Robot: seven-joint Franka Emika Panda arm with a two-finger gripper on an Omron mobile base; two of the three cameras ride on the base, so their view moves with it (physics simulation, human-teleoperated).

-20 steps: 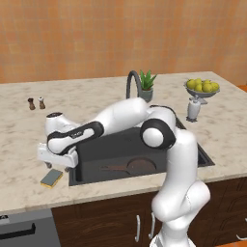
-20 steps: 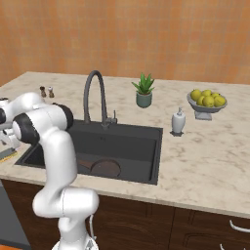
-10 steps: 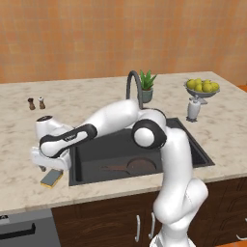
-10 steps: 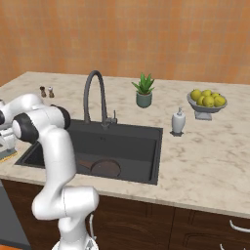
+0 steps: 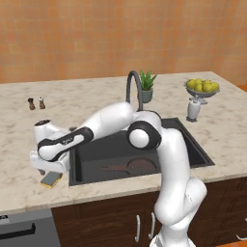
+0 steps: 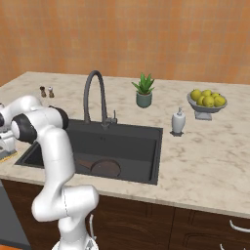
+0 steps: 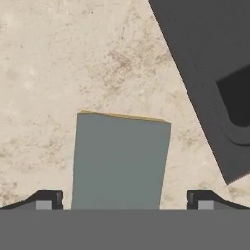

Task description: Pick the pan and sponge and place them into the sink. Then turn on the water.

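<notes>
Hovering end effector [image 7: 121, 202], fingers spread astride sponge [image 7: 119, 161], pan [image 5: 129, 167] in sink [image 5: 193, 144]

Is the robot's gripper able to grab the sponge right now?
Probably yes. The gripper hangs right over the sponge, which lies grey face up on the counter beside the sink. The fingertips stand apart on either side of it, with nothing between.
</notes>
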